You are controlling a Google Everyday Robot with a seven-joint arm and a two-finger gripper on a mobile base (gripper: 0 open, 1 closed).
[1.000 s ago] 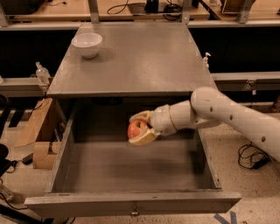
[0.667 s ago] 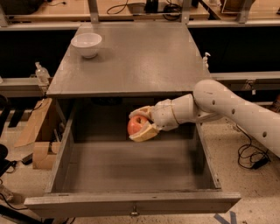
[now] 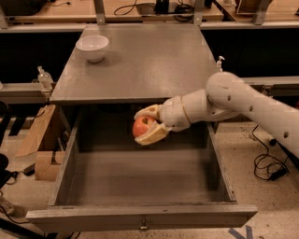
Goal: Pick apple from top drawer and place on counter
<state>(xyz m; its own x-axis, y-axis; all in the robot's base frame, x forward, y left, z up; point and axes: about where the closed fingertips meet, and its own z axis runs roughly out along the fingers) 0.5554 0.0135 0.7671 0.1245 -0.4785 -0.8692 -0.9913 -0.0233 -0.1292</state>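
The red-orange apple (image 3: 141, 126) sits between the two cream fingers of my gripper (image 3: 146, 125), which is shut on it. I hold it in the air over the back of the open top drawer (image 3: 140, 217), just below the front edge of the counter (image 3: 140, 65). My white arm (image 3: 243, 105) reaches in from the right. The drawer is pulled fully out and its grey floor shows nothing else in it.
A white bowl (image 3: 92, 47) stands at the counter's back left. Light wooden benches (image 3: 140, 9) with cables run behind. Cardboard boxes (image 3: 42, 140) sit on the floor to the left, and a black cable (image 3: 268, 165) lies on the floor to the right.
My gripper has lifted the apple a little and moved it toward the back of the drawer, closer to the counter's front edge.
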